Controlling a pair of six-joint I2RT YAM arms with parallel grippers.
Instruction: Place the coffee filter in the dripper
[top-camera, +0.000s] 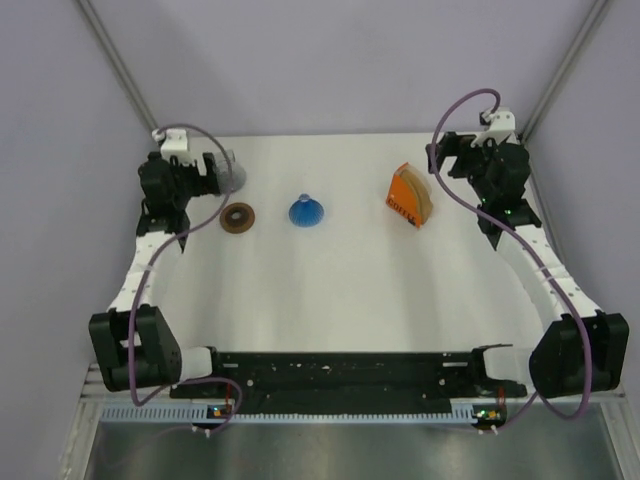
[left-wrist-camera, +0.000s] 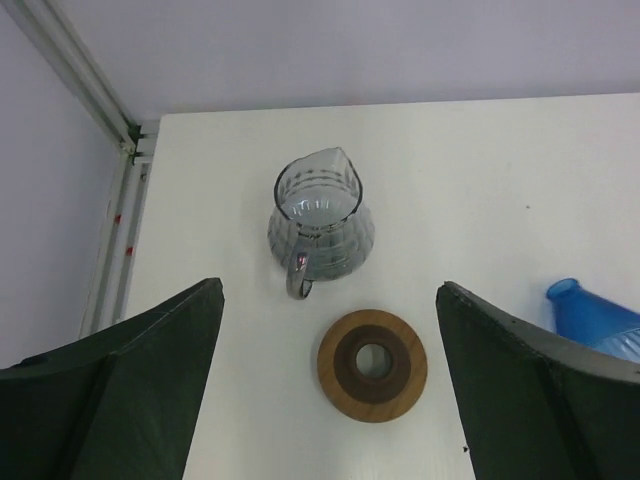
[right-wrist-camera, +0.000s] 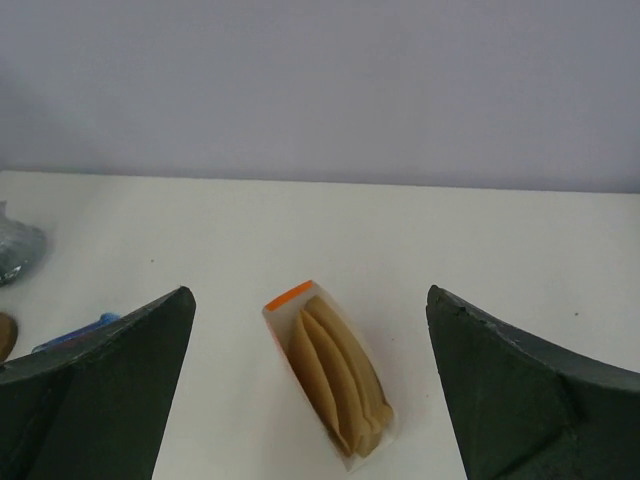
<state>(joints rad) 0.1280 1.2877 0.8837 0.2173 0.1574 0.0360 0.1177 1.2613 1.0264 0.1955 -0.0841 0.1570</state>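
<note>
While the left gripper (top-camera: 212, 172) hangs over the far left corner of the table (top-camera: 350, 300) with its jaws spread wide and nothing between them, its body covers part of the grey cup (top-camera: 237, 176) in the top view. Only the left wrist view shows that cup (left-wrist-camera: 320, 225) whole: it stands upright with its spout pointing away and its handle toward the camera. Just nearer than the cup lies the brown ring (left-wrist-camera: 372, 365), flat on the table and apart from it.

To the right of the ring stands the dripper (top-camera: 306, 211), blue, narrow end up and wide mouth down on the table, alone near the middle. In the left wrist view the dripper (left-wrist-camera: 588, 312) is cut off by the picture edge and one dark finger (left-wrist-camera: 520, 390), and its ribs cannot be made out.

Further right is the orange packet (top-camera: 406, 196), its open side facing the right arm. The coffee filter (right-wrist-camera: 335, 385) shows only as tan paper edges packed upright inside the packet (right-wrist-camera: 290, 296), and single sheets are hard to tell apart. The right gripper (top-camera: 445, 162) hovers just beyond the packet, jaws fully parted and holding nothing.
</note>
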